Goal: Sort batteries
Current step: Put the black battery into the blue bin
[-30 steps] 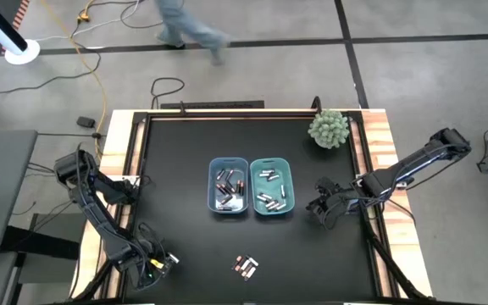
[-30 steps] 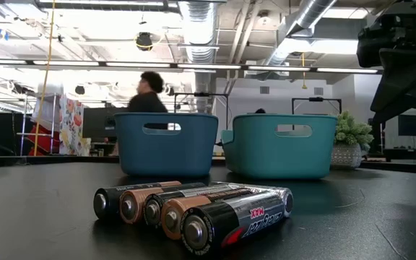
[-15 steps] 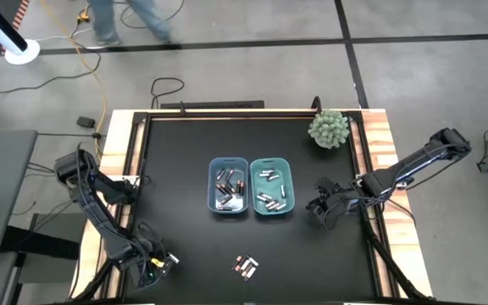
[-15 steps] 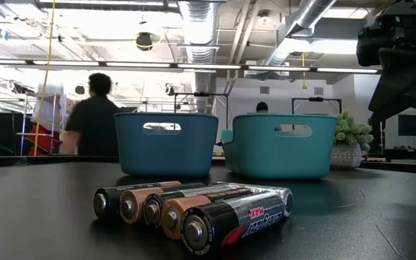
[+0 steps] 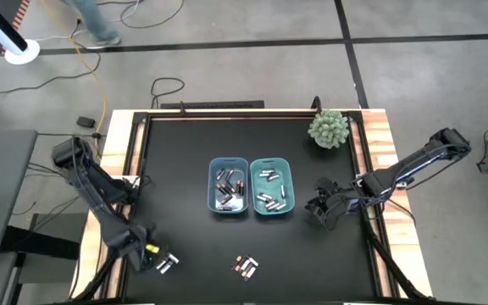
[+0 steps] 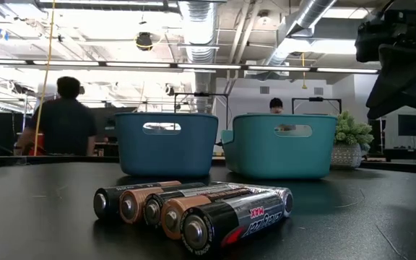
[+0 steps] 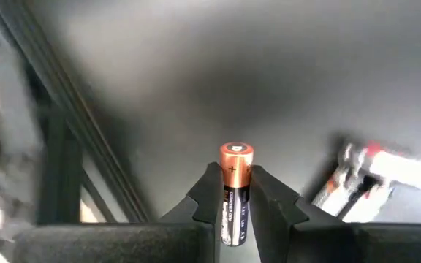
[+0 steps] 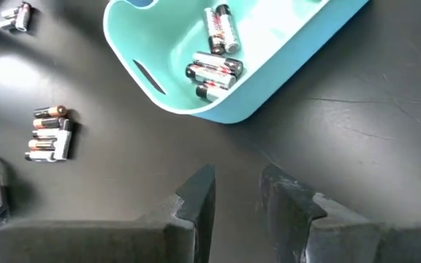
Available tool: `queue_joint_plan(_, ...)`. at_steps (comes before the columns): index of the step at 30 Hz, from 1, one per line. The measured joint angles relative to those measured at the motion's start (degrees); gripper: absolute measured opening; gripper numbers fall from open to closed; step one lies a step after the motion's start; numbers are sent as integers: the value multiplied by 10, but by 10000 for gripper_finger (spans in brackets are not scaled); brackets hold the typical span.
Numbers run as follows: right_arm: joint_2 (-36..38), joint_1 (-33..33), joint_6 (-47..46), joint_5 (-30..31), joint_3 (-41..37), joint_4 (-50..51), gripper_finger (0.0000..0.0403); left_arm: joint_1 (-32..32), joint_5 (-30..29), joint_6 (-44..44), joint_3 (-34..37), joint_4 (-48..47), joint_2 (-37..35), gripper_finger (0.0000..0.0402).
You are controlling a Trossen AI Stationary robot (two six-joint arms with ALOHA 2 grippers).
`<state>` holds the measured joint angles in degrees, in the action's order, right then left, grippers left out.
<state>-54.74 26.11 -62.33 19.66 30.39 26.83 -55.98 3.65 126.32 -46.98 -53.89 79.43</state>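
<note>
battery pinched upright in the left gripper at seven o'clock, lifted for binning; right gripper, fingers parted, waits at three o'clock.

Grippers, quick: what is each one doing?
Left gripper: shut on a battery.
Right gripper: open, holding nothing, beside the teal bin.

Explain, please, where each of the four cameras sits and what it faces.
High: above, straight down on the table, both arms, blue bin, teal bin.
Low: table height, level across loose batteries to both bins; right arm at upper right.
Left wrist: left gripper shut on a battery.
Right wrist: right gripper, jaws empty, facing the teal bin.
Shared: the loose batteries show in high, low and right wrist views.
</note>
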Motion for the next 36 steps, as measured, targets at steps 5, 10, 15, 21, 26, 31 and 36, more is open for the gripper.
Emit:
queue_joint_plan(5,0,0,13,0,0,-2,127,44,-47,-29,0,-75,-65,42)
queue_joint_plan(10,0,0,35,0,0,-4,127,133,-118,-131,0,-87,-103,42)
queue_joint_plan(15,0,0,46,0,0,-3,127,266,-143,-318,-1,-16,-101,42)
queue_joint_plan(21,0,0,45,0,0,-3,127,423,-158,-569,-66,49,-66,42)
queue_joint_plan(26,0,0,43,0,0,-4,127,521,-158,-767,-201,40,8,42)
queue_joint_plan(31,0,0,34,0,0,-5,127,580,-159,-911,-346,-15,121,42)
queue_joint_plan(36,0,0,20,0,0,-6,127,601,-146,-981,-434,-34,227,42)
